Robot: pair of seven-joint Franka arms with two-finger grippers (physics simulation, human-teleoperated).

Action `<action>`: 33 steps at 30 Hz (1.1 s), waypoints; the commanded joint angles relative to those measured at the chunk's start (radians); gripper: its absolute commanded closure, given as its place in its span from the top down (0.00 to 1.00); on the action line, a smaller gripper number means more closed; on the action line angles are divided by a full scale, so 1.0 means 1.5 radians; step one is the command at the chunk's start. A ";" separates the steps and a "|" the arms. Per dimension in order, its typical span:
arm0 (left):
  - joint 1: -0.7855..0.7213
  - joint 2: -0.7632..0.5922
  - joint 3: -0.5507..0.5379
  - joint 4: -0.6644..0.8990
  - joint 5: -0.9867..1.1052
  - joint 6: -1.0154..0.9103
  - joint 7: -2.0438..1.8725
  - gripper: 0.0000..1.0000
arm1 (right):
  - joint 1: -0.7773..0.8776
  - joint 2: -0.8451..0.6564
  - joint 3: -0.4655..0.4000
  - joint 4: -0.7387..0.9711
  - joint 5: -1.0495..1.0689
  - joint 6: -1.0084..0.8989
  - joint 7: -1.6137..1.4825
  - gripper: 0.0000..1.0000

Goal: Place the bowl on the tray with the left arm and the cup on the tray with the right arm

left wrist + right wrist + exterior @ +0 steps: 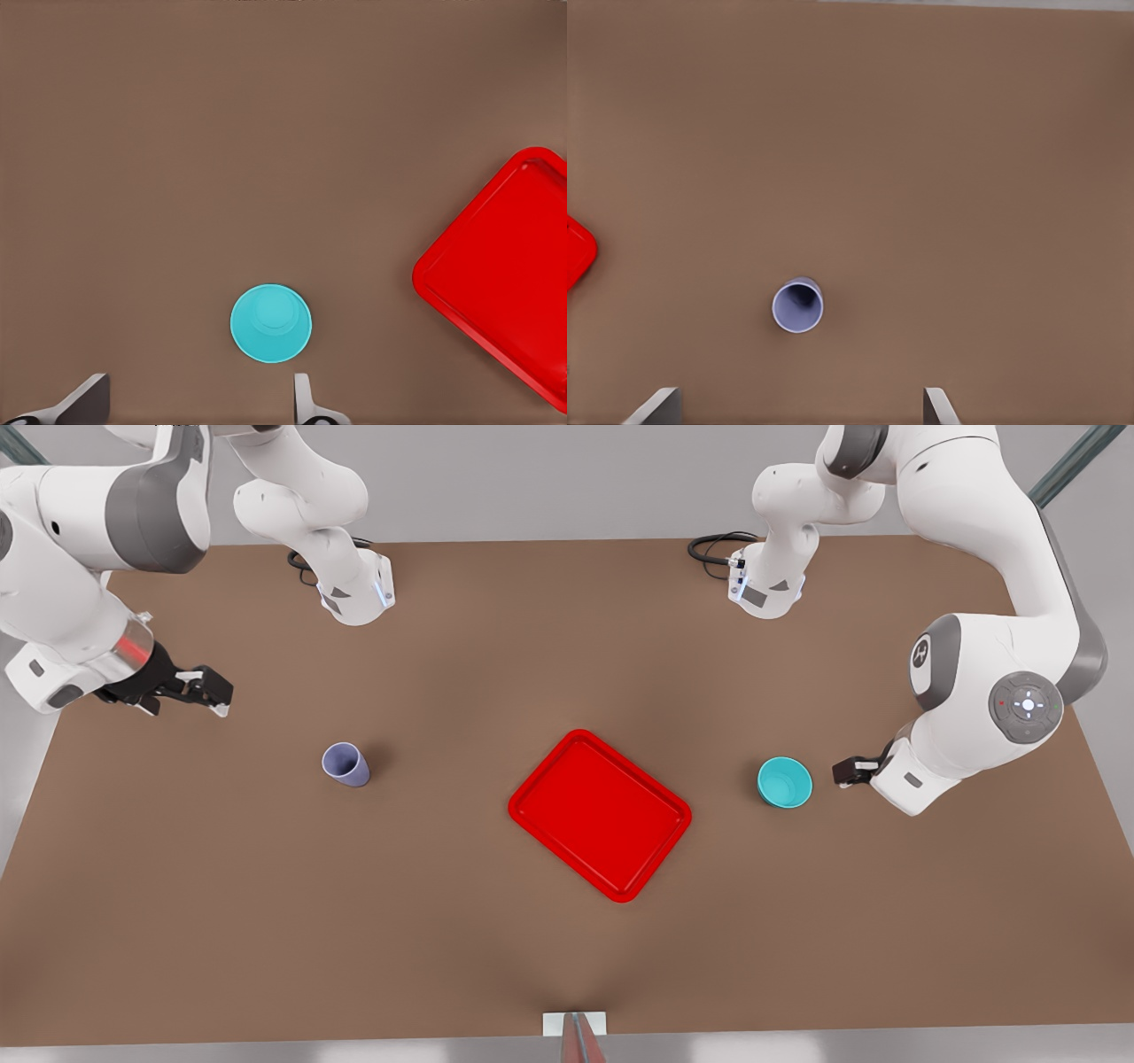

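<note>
The red tray lay empty near the middle of the brown table, turned at an angle. The teal bowl stood upright on the table at the front view's right of the tray, apart from it. The left gripper hung just beside the bowl on its far side from the tray; its fingers were spread and held nothing. The lavender cup stood upright at the front view's left, well apart from the tray. The right gripper hovered near the cup, toward the table's edge, fingers spread and empty.
</note>
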State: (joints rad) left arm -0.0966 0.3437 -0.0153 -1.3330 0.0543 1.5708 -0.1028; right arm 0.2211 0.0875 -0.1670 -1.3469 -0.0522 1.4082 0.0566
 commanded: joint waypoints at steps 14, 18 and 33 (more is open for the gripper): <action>0.007 0.061 0.156 -0.297 -0.278 0.174 0.329 1.00 | 0.025 0.038 0.045 -0.211 0.046 0.210 0.005 1.00; 0.000 0.110 0.151 -0.297 -0.295 0.212 0.336 1.00 | 0.020 -0.049 0.044 -0.392 0.045 0.322 -0.016 1.00; -0.007 0.198 0.149 -0.291 -0.312 0.247 0.336 0.25 | -0.032 0.016 0.006 -0.548 0.044 0.523 -0.059 1.00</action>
State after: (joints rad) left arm -0.1074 0.6412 0.2086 -1.7702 -0.4038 1.9434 0.4019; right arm 0.1705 0.1147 -0.1579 -2.1677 0.0138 2.1935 -0.0322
